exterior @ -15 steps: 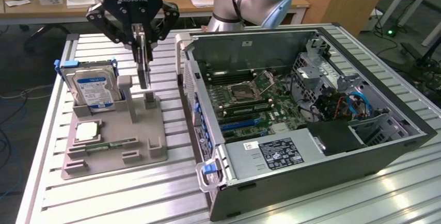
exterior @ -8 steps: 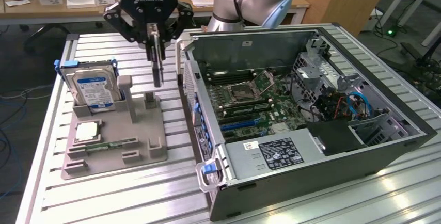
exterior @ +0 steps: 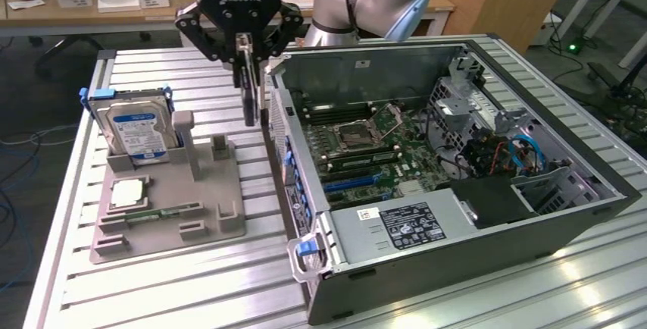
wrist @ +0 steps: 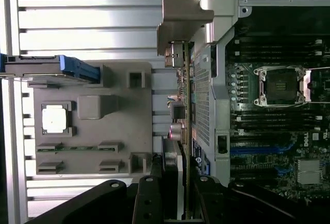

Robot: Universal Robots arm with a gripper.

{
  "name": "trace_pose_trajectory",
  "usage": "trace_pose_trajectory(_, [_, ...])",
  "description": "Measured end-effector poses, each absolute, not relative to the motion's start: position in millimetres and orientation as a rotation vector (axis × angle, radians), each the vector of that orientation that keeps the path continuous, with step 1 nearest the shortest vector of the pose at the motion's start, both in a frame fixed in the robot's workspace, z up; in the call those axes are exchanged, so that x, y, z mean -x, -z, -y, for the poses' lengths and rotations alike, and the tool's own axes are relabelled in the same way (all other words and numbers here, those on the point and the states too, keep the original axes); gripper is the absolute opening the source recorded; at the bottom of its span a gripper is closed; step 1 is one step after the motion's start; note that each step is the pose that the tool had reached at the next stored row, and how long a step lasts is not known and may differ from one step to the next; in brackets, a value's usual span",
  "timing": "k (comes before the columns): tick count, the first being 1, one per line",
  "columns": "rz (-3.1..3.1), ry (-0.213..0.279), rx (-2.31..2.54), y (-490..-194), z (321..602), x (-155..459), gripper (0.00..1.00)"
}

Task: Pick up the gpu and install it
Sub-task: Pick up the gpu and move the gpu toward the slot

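The gpu [exterior: 248,86] hangs on edge in the air, a thin dark card pointing down between the grey fixture tray [exterior: 207,219] and the near wall of the open computer case [exterior: 334,276]. My gripper [exterior: 244,47] is shut on its upper end. In the wrist view the gpu [wrist: 178,126] runs edge-on away from my gripper [wrist: 177,198], and its silver metal bracket [wrist: 183,15] is at the far end. The card hovers just outside the case wall [wrist: 206,95], over the gap beside the tray [wrist: 93,131].
The tray holds an upright hard drive [exterior: 142,133], a square CPU [exterior: 129,192] and a RAM stick [exterior: 162,213]. Inside the case lie the motherboard [exterior: 369,151] with its CPU socket [wrist: 281,85], cables and a power supply [exterior: 404,227]. A desk stands behind.
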State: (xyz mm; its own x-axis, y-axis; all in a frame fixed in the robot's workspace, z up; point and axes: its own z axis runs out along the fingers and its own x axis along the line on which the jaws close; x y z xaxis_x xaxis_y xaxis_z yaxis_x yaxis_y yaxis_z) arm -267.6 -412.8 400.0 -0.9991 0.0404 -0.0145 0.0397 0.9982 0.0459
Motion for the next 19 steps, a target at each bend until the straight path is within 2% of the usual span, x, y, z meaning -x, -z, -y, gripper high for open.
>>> trace_pose_trajectory(19, [-3.125, -0.071, -0.063, -400.0, 412.8, 231.6, 0.28])
